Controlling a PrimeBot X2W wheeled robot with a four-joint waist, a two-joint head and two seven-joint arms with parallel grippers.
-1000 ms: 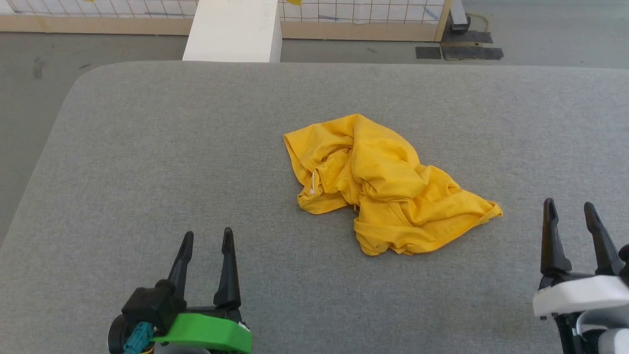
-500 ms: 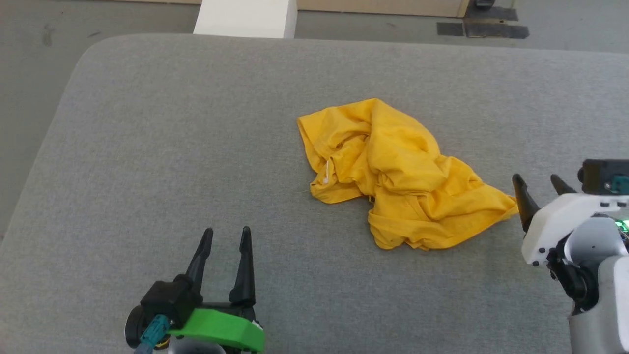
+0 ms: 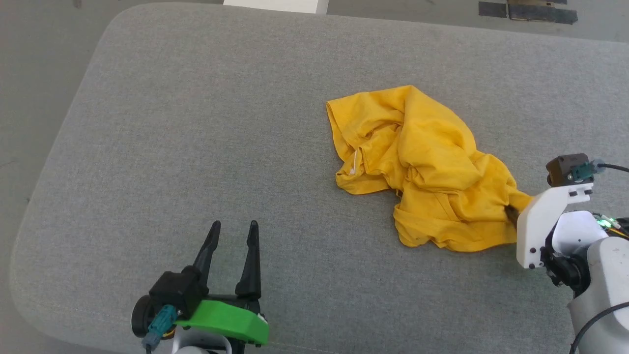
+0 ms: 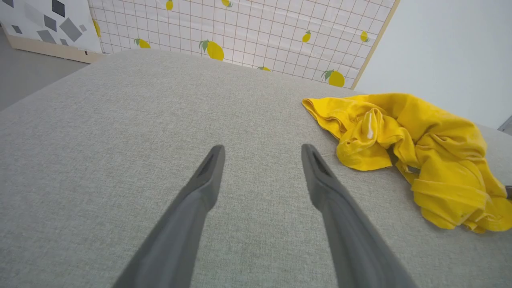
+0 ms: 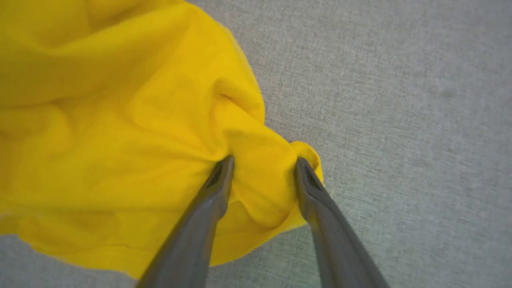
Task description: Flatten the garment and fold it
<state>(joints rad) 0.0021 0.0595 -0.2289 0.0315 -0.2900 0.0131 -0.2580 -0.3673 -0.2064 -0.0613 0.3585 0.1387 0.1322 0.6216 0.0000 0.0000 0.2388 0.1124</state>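
The garment [image 3: 422,162] is a mustard-yellow t-shirt lying crumpled right of centre on the grey padded table [image 3: 196,123]. My right gripper [image 3: 513,212] points down at its near right corner, the white wrist covering most of the fingers. In the right wrist view the garment [image 5: 120,120] bunches up between the two fingertips of the right gripper [image 5: 264,164], which stand apart on either side of a fold. My left gripper [image 3: 233,226] hovers open over bare table at the lower left, well clear of the cloth. From the left wrist, the garment [image 4: 420,136] lies to the right of the left gripper [image 4: 262,148].
The table's rounded left corner [image 3: 29,275] drops to grey floor. A white block [image 3: 275,4] and black floor patches [image 3: 535,11] lie beyond the far edge. A lemon-patterned grid panel [image 4: 240,28] stands behind the table in the left wrist view.
The head camera has tipped down and shifted. My right gripper has swung from the lower right onto the garment's right corner, and its fingers have drawn a little closer. The left gripper has stayed put.
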